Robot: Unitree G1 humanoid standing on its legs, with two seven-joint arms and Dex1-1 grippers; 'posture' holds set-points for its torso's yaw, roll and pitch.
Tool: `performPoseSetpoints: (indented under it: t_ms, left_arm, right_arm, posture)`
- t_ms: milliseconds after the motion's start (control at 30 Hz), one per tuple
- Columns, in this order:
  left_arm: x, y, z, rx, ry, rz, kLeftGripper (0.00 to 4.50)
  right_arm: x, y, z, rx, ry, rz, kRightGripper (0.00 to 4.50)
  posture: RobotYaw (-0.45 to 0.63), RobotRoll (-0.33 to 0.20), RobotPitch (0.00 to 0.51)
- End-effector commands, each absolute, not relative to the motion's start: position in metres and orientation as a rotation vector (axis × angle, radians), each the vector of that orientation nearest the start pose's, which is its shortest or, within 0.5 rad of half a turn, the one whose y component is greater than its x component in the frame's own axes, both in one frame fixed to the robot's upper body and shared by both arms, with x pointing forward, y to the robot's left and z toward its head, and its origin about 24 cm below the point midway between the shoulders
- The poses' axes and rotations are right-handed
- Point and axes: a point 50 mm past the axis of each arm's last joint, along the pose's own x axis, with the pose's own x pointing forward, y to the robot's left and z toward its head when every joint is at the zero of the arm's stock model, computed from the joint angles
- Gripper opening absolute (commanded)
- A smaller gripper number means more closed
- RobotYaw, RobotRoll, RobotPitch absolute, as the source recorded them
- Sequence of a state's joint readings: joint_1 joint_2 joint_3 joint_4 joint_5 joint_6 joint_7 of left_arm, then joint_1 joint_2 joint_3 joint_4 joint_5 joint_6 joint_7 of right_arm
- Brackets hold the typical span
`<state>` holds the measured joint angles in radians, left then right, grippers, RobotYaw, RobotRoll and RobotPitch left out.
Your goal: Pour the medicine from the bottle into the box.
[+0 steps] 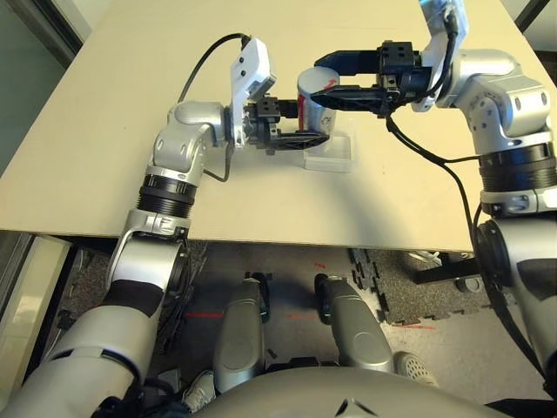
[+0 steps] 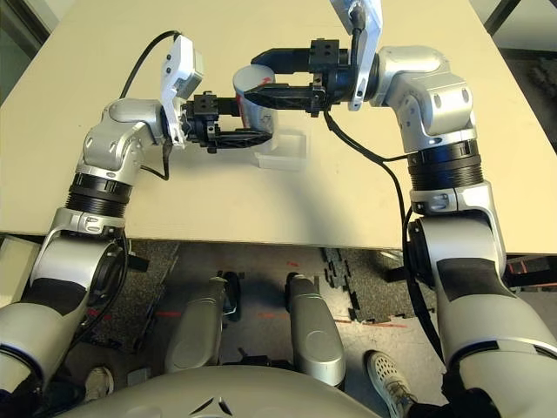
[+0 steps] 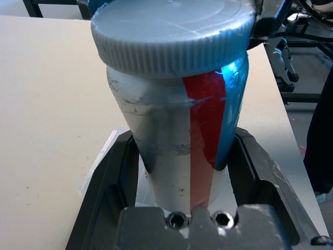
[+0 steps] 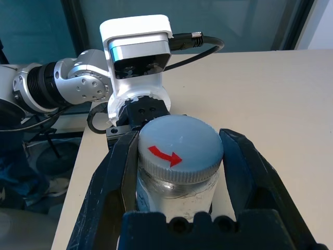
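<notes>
So the left end effector (image 1: 300,139) is clamped on the lower body of the bottle (image 1: 313,91), holding it upright just above the box (image 1: 329,155) on the tabletop (image 1: 104,104). Meanwhile the right end effector (image 1: 326,83) reaches in from the other side, fingers hugging the cap (image 4: 179,148), which is on.

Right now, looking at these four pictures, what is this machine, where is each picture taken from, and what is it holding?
It is a humanoid robot at a table. The two wide pictures come from cameras in its head, looking down over its silver arms. The two close-ups come from cameras on its wrists. Its left gripper clamps the body of a small silver-grey bottle with a red stripe. Its right gripper sits around the bottle's round grey cap, which bears a red arrow. The cap is on. Just below the bottle, a shallow clear plastic box lies on the table.
</notes>
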<state>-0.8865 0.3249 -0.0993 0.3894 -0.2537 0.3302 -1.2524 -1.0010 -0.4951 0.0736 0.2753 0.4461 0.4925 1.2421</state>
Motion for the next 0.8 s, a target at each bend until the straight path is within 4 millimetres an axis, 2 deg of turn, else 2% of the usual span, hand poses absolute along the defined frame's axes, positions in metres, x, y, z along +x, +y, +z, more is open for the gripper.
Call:
performPoseSetpoints:
  t_ms: [33,133,300,433,800]
  left_arm:
    - [0.340,0.091,0.198,0.234,-0.050,-1.483,2.68]
    - [0.341,0.092,0.197,0.236,-0.048,-1.480,2.68]
    - [0.343,0.094,0.196,0.242,-0.045,-1.472,2.68]
    - [0.345,0.096,0.195,0.243,-0.041,-1.461,2.68]
    - [0.346,0.095,0.195,0.243,-0.045,-1.458,2.68]
  right_arm:
    - [0.333,-0.128,0.266,-0.211,-0.121,1.358,3.49]
    - [0.324,-0.131,0.271,-0.203,-0.130,1.356,4.47]
    - [0.304,-0.133,0.280,-0.210,-0.126,1.373,4.50]
    - [0.297,-0.130,0.284,-0.216,-0.132,1.356,4.50]
    - [0.309,-0.120,0.275,-0.257,-0.149,1.229,4.50]
  posture:
    - [-0.06,0.000,0.188]
    - [-0.07,0.000,0.187]
    - [-0.07,0.000,0.189]
    - [-0.08,0.000,0.190]
    - [-0.08,0.000,0.192]
